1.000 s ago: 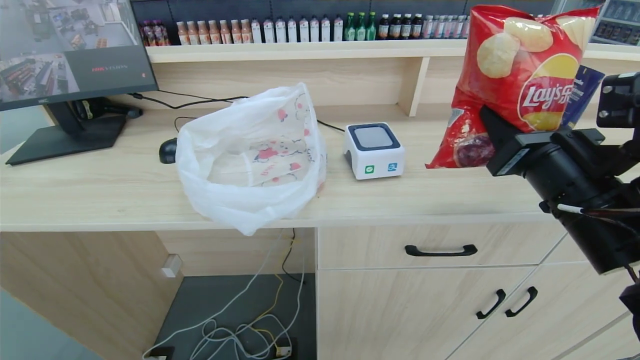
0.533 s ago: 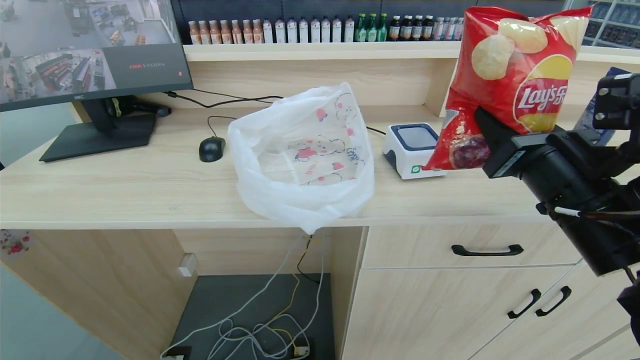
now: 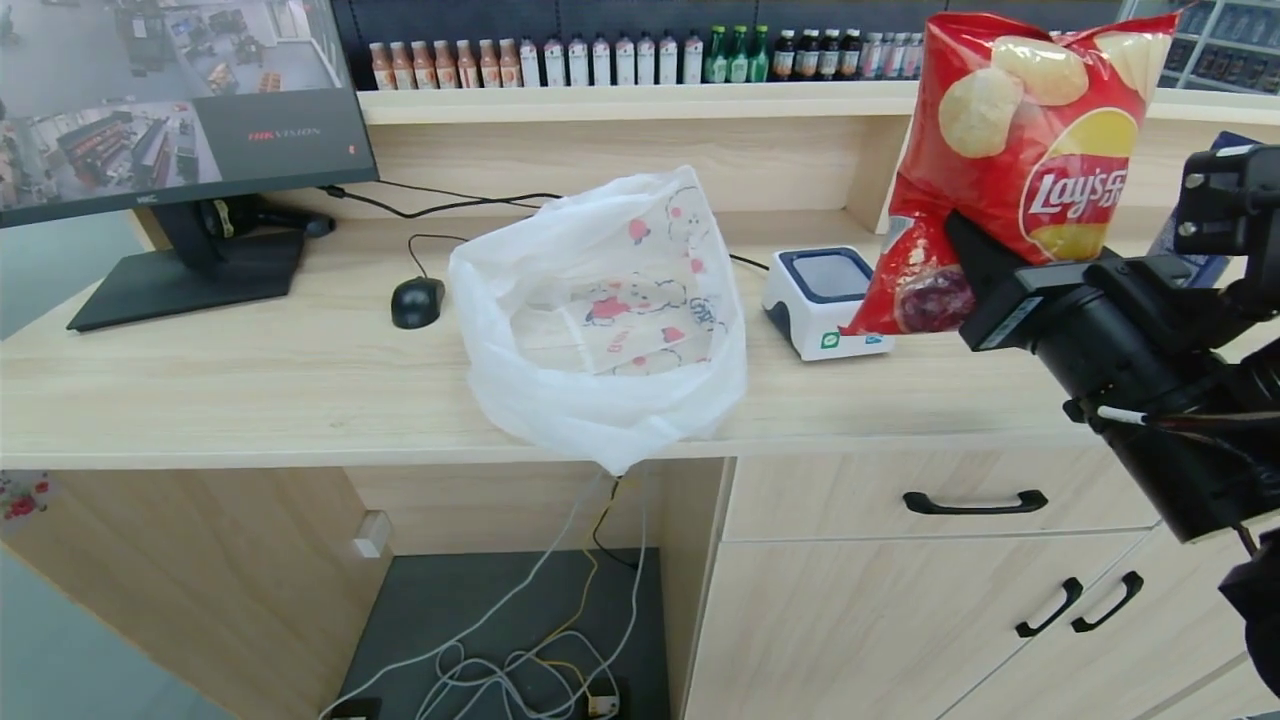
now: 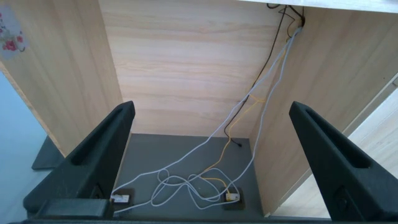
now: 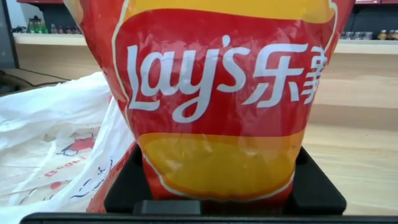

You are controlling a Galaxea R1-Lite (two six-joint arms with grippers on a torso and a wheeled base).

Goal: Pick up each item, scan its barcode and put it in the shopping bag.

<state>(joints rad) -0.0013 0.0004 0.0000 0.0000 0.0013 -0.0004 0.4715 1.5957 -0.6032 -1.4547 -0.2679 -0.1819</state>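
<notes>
1. Shifted sideways since a second ago, the whole head view shows that the camera has moved. The crisp bag [image 3: 1030, 150] stays in the right tool [image 3: 985, 262], and its lower corner now overlaps the scanner [image 3: 815, 300] in the view instead of standing off to the right of it.
2. Nearest, the right tool is clenched on the lower part of the crisp bag and holds it upright above the worktop [image 3: 250, 380]. Whether the corner hangs over the scanner or only in front of it, I cannot tell.
3. The left tool [image 4: 211, 109] hangs below the worktop with its fingers spread wide and nothing between them, facing loose cables [image 4: 205, 180] on the floor.
4. On the worktop's front edge sits the shopping bag [image 3: 560, 400], mouth open, with the scanner just beside it on the right.
5. Farther back lie a mouse [image 3: 417, 301] and a monitor [image 3: 170, 100].
6. Bottles [image 3: 600, 60] line the back shelf.
</notes>
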